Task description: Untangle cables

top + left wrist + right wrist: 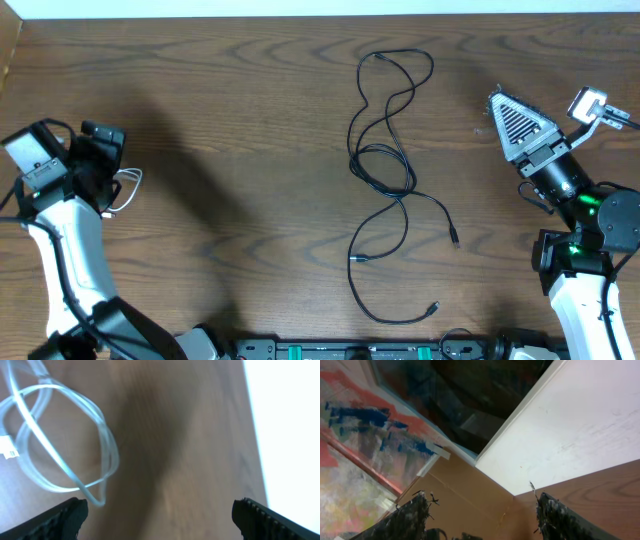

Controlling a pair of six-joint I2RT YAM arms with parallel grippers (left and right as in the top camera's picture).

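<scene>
Black cables tangled mid-frame, white cable far left by left gripper, spread wide; right gripper also open, both empty.

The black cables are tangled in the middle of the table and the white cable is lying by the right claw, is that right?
Not quite: the white cable lies by the left claw, not the right. The overhead view shows it, and the left wrist view has its loops just ahead of that claw. The black cables are tangled in the middle of the table.
</scene>
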